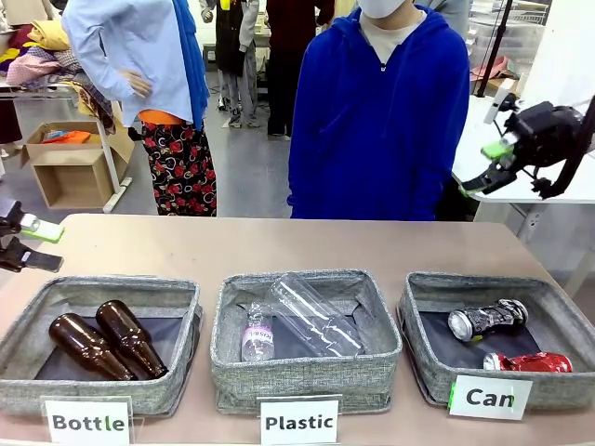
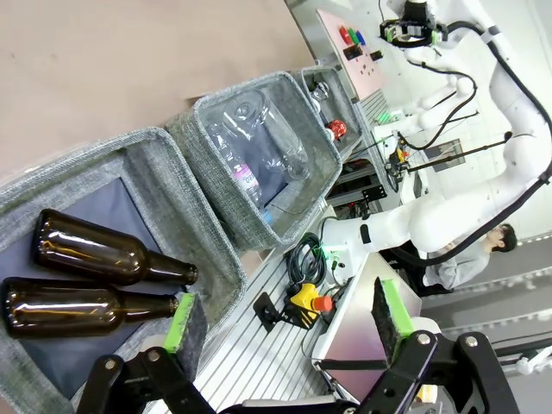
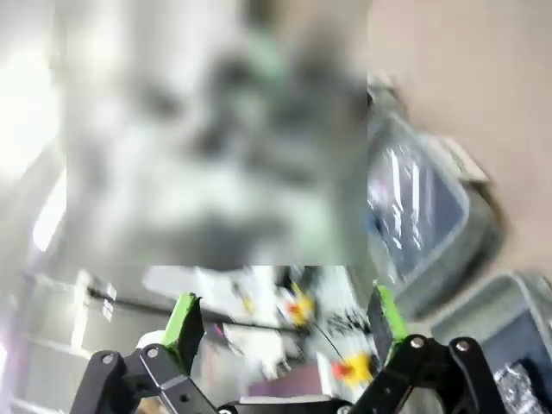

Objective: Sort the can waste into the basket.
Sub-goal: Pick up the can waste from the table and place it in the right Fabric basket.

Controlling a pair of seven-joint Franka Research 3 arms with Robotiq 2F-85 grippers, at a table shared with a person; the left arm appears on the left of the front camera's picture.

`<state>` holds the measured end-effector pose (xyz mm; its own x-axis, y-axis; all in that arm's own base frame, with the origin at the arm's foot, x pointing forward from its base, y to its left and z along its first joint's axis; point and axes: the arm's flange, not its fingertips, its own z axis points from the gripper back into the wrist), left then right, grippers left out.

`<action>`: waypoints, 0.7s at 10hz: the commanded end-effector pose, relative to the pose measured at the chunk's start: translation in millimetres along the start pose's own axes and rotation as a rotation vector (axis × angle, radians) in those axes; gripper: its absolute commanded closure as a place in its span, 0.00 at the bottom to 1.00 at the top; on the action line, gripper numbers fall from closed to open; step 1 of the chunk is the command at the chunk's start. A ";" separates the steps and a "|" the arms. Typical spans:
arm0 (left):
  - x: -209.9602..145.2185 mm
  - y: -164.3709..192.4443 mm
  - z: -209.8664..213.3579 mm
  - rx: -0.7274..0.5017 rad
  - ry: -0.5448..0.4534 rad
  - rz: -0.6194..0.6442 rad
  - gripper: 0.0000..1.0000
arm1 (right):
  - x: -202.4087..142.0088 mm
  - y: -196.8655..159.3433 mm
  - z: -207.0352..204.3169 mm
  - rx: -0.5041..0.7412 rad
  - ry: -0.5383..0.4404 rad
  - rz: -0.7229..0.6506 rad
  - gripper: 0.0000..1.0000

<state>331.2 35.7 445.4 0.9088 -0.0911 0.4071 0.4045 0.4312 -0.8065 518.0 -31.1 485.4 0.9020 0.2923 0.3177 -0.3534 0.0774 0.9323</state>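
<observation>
Resting inside the grey woven-fabric basket labelled "Can" (image 1: 548, 307), the crushed red metal can (image 1: 528, 362) and the crushed black-silver can (image 1: 487, 319) lay near each other, suggesting the sorting was complete. The right gripper (image 1: 495, 165) hung raised above the table, fingers spread and empty; the left gripper (image 1: 35, 243) waited likewise released. Any next move looked like mere retreat.

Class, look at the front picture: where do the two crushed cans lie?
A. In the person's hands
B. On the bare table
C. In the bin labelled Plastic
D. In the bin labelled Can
D: the red can and the dark can both lie on the floor of the Can basket.
</observation>
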 end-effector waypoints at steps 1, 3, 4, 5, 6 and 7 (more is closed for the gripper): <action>-1.1 -1.5 1.7 -0.001 0.006 0.006 0.00 | 1.3 2.3 3.4 0.155 -0.341 -0.085 0.00; -1.1 -1.5 1.7 -0.001 0.006 0.006 0.00 | 3.5 -2.8 3.9 0.159 -0.300 -0.083 0.00; -1.1 -1.5 1.7 -0.001 0.006 0.006 0.00 | -0.1 -6.7 20.5 0.138 -0.240 -0.097 0.00; -1.1 -1.5 1.7 -0.001 0.006 0.006 0.00 | -0.1 -6.7 20.5 0.138 -0.240 -0.097 0.00; -1.1 -1.5 1.7 -0.001 0.006 0.006 0.00 | -0.1 -6.7 20.5 0.138 -0.240 -0.097 0.00; -1.1 -1.5 1.7 -0.001 0.006 0.006 0.00 | -0.1 -6.7 20.5 0.138 -0.240 -0.097 0.00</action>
<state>331.1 35.6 445.4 0.9088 -0.0912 0.4072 0.4046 0.4311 -0.8065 525.5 -50.3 478.7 0.9718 0.0319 0.2337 -0.2319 -0.0517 0.9714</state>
